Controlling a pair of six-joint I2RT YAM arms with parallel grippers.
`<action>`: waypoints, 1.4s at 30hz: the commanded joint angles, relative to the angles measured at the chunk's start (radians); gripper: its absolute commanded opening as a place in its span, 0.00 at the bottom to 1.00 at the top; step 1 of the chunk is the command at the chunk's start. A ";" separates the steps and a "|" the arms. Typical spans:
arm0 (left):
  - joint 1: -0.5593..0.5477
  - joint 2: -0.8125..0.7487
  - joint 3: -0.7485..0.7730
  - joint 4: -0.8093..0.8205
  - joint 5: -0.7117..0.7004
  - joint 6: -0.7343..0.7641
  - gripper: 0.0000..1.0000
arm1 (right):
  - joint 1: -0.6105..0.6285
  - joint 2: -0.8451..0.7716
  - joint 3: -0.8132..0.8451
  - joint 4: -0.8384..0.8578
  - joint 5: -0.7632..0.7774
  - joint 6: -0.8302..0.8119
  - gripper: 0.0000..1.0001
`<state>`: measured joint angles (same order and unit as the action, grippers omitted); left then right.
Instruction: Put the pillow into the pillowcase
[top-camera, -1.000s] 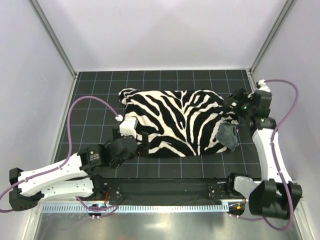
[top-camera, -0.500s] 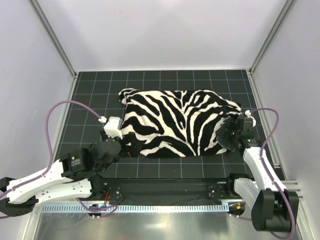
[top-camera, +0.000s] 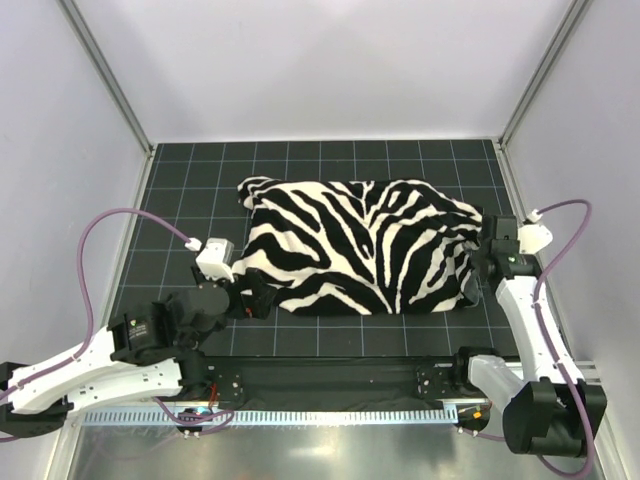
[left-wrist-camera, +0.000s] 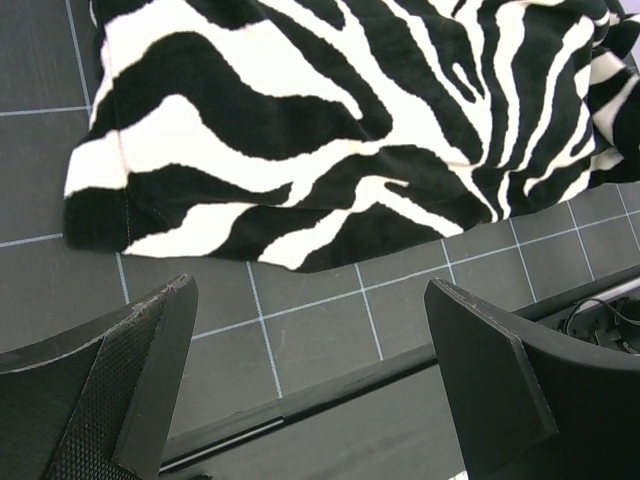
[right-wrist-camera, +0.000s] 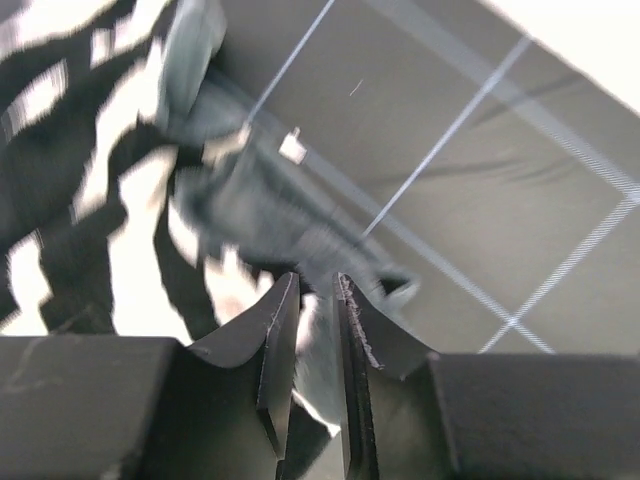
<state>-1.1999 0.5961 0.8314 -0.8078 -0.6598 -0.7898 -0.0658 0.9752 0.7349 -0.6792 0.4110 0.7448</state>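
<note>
The pillowcase (top-camera: 360, 245) lies flat on the mat with its zebra side up, and it looks puffy. No pillow shows in any view. My left gripper (top-camera: 256, 298) hovers open just off the pillowcase's near-left corner (left-wrist-camera: 110, 200); its jaws (left-wrist-camera: 310, 290) stand wide apart over bare mat. My right gripper (top-camera: 477, 272) is at the pillowcase's right edge. In the blurred right wrist view its jaws (right-wrist-camera: 318, 285) stand nearly together with a fold of grey and striped fabric (right-wrist-camera: 250, 215) between them.
A black grid mat (top-camera: 180, 200) covers the floor between white walls with metal corner posts (top-camera: 105, 75). A black rail (top-camera: 330, 375) runs along the near edge between the arm bases. Purple cables (top-camera: 100, 235) loop beside each arm.
My right gripper came down from the far-right corner to the pillowcase's near-right edge, and its jaws closed on the fabric. The left arm drew back toward the near left, still open.
</note>
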 joint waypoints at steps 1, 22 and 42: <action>0.003 -0.002 -0.002 -0.007 -0.006 -0.020 1.00 | -0.052 -0.026 0.084 -0.134 0.213 0.083 0.27; 0.003 0.007 0.009 -0.087 -0.089 -0.086 1.00 | -0.478 -0.336 -0.161 0.326 -0.785 -0.212 0.95; 0.003 -0.024 -0.005 -0.080 -0.095 -0.091 1.00 | -0.085 -0.073 -0.152 0.192 -0.194 -0.125 0.04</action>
<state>-1.1999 0.5900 0.8310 -0.9073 -0.7155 -0.8608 -0.1459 0.9600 0.5049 -0.3985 -0.0456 0.5823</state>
